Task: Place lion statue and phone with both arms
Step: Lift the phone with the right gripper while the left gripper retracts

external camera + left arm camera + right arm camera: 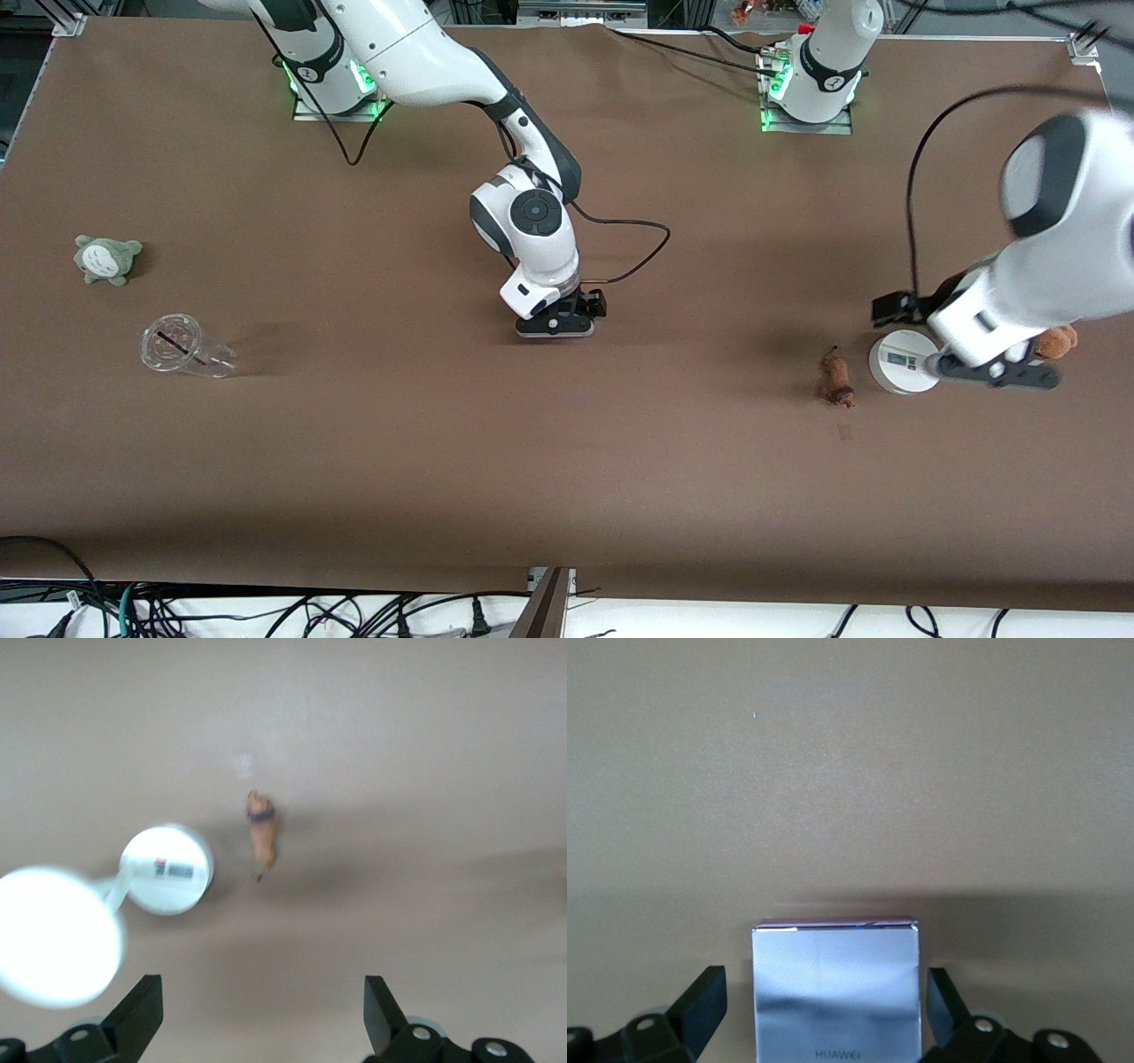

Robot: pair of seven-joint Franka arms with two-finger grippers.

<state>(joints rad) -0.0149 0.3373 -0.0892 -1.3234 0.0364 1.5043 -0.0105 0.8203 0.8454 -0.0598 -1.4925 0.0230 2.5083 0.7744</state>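
A brown table (567,461) filled the room's view; tangled cables (266,611) lay along a pale floor beneath its near edge

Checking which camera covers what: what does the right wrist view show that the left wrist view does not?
Only the right wrist view: the phone lying between the open right gripper fingers, not clamped. Only the left wrist view: the lion statue beside the white round-based stand, apart from the open left gripper. Both share the brown table.
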